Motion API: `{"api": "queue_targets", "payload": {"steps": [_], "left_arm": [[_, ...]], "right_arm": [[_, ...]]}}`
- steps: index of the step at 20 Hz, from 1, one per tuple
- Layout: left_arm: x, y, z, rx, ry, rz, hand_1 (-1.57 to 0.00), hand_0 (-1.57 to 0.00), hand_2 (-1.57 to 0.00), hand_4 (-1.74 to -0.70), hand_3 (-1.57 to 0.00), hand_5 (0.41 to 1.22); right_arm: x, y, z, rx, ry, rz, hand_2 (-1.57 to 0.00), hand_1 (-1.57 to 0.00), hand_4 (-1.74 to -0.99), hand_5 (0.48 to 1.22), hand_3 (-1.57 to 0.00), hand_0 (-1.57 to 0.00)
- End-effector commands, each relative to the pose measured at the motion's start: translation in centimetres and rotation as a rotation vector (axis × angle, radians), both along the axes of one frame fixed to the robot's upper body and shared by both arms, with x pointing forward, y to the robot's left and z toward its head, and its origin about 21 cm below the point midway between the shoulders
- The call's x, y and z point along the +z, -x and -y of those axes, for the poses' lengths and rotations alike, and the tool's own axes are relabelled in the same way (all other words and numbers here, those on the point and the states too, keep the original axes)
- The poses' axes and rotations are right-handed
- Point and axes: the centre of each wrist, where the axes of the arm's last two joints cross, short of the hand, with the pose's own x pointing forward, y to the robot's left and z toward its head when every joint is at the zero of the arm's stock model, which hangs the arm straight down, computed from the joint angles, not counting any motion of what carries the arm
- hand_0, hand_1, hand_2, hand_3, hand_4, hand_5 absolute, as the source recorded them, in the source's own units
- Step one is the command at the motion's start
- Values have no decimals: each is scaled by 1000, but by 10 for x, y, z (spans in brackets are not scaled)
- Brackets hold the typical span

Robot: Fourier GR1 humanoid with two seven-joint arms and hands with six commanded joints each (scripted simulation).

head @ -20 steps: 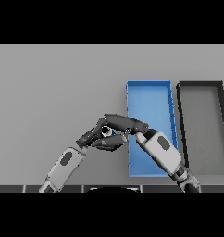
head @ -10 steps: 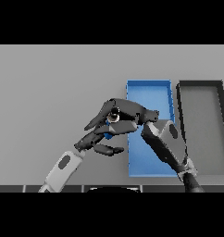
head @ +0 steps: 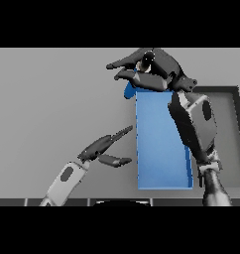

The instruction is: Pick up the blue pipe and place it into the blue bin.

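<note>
At twelve o'clock your right hand (head: 154,69) curls round the smooth blue pipe (head: 132,89), held above the rectangular blue bin's (head: 161,149) far edge. Your left hand (head: 104,149) lies at seven o'clock, fingers straight.

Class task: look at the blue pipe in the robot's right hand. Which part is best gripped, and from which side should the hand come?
Judging by this view, the blue pipe is best gripped around its middle, from above. The right hand instead curls round it near one end, leaving most of its length hanging below its fingers, over the blue bin's far end.
</note>
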Motion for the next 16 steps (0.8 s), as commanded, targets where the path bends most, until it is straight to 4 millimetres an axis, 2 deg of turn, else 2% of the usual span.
{"api": "queue_targets", "payload": {"steps": [1, 4, 7, 8, 11, 16], "left_arm": [[2, -2, 2, -1, 0, 4, 0, 0, 1, -890, 1, 485], [0, -3, -1, -2, 7, 4, 1, 1, 1, -886, 1, 482], [0, -3, -2, 5, 8, 10, 1, 1, 1, -878, 1, 482], [2, -5, -2, 8, 0, 4, 1, 1, 1, -878, 1, 482], [-4, -1, -2, -1, -5, 1, 1, 1, 1, -870, 1, 483], [-1, -3, -3, -2, 8, 9, 1, 1, 1, -877, 1, 479]], "right_arm": [[0, -9, 10, -48, 4, -22, -1571, -1571, -1498, 1221, -1571, -1571], [-23, -34, 34, -173, 29, -130, -1571, -1571, -1498, 1221, -1571, -1571], [-71, -50, 67, -304, 84, -262, -1571, -1571, -1499, 1221, -1571, -1571], [-78, -53, 69, -333, 92, -303, -1571, -1571, -1499, 1221, -1571, -1571], [-117, -52, 86, -433, 140, -426, -1571, -1571, -1499, 1221, -1571, -1571], [-169, -36, 104, -576, 244, -626, -1571, -1571, -1499, 1221, -1571, -1571]]}}
